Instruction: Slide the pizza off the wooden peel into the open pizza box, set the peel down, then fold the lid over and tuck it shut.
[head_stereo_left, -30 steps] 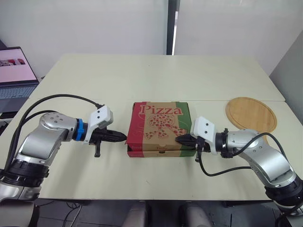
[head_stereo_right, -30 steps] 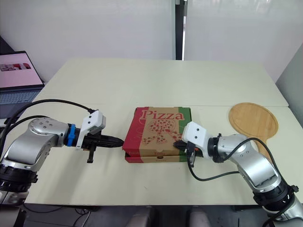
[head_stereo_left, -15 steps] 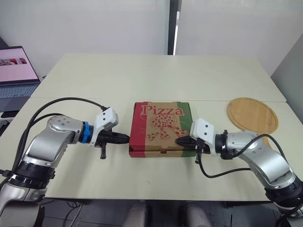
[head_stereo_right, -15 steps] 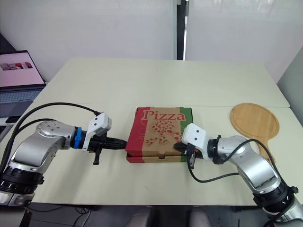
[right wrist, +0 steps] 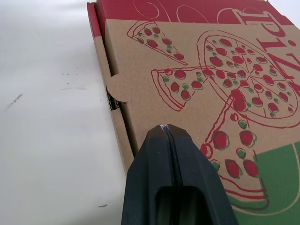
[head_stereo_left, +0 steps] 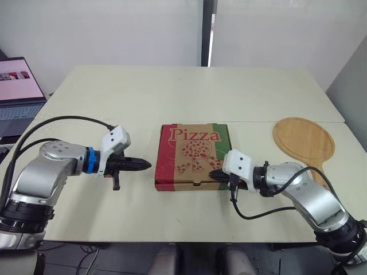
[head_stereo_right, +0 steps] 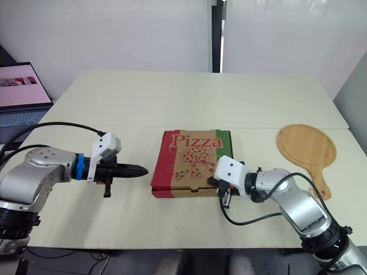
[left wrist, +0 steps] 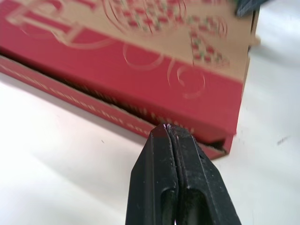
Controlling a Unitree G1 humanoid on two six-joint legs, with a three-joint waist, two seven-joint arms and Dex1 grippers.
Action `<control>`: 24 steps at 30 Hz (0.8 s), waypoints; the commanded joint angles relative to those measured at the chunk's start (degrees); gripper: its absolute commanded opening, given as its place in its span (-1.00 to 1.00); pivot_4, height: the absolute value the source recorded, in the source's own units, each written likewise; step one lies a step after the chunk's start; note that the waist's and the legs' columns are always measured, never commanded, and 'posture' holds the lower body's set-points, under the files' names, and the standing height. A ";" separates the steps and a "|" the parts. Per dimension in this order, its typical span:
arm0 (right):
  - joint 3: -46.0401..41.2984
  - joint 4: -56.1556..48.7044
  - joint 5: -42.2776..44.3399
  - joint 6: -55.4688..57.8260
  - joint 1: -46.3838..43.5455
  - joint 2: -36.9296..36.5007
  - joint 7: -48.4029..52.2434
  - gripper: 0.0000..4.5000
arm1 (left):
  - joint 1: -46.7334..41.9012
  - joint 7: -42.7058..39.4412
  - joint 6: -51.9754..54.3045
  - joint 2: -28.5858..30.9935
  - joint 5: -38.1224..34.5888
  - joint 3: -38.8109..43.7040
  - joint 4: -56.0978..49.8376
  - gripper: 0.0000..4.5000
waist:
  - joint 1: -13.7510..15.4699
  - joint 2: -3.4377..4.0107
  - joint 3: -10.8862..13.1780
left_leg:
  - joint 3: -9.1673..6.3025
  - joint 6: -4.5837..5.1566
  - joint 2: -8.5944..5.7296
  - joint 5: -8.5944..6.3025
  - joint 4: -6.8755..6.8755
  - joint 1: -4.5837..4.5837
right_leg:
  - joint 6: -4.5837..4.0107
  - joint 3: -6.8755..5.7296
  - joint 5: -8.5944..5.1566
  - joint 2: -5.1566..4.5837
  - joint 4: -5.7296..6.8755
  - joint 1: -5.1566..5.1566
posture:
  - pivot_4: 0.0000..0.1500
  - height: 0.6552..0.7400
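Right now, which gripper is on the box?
The right gripper: its shut tips lie over the front right corner of the pizza box. The left gripper, also shut, is clear of the box's left side.

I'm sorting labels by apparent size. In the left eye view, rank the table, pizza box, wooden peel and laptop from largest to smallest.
1. Table
2. Pizza box
3. Wooden peel and laptop: unsure, since the picture's edge cuts the laptop off and what shows looks about alike.

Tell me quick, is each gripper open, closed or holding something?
Left gripper: closed, empty, beside the pizza box.
Right gripper: closed, empty, tip at the box's corner.
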 commanded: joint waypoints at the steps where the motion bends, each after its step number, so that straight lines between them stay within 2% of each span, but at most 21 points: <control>1: 1.43 0.12 -1.51 -0.24 -0.34 0.52 -0.40 -0.99 | -1.20 0.63 0.16 -0.89 -1.50 0.22 -3.89 -1.00 | 0.00 -0.01 -0.01 | 0.00 0.00 0.00 0.00 0.00 0.00 | 0.00 0.00 0.00 0.00 0.00 0.00 | 1.00 0.72; 7: 0.69 -0.69 -2.04 -0.05 -0.71 1.51 -0.47 -0.99 | 1.61 1.74 -2.57 -3.45 1.40 -5.33 -6.17 -1.00 | -0.20 -0.01 -0.01 | 0.01 -0.01 0.00 0.01 -0.01 0.01 | 0.00 0.03 0.00 0.01 0.01 0.01 | 1.00 0.72; 15: -2.69 -1.73 -1.03 -1.36 -0.31 2.65 -0.87 -0.99 | 3.38 4.20 -6.19 -5.13 6.23 -9.49 -2.42 -1.00 | 0.02 -0.01 -0.01 | 0.01 -0.01 -0.02 0.00 -0.01 0.01 | -0.01 0.03 0.00 0.01 -0.01 0.03 | 1.00 0.72; 19: -5.62 -2.43 0.64 -2.14 -0.23 3.39 -0.82 -0.99 | 3.14 4.31 -5.99 -5.98 4.33 -7.51 -3.74 -1.00 | 0.29 -0.01 -0.01 | 0.00 -0.01 -0.03 0.00 0.00 0.02 | 0.00 0.02 0.00 0.00 -0.01 0.04 | 1.00 0.72; 24: -14.94 -2.67 3.35 -2.19 0.72 2.28 -2.40 -0.99 | 3.00 8.59 -0.85 -6.08 -1.45 2.16 -4.44 -1.00 | 0.18 -0.01 0.00 | 0.00 -0.01 -0.02 0.00 0.00 -0.02 | 0.00 0.01 0.00 -0.01 0.00 0.01 | 1.00 0.72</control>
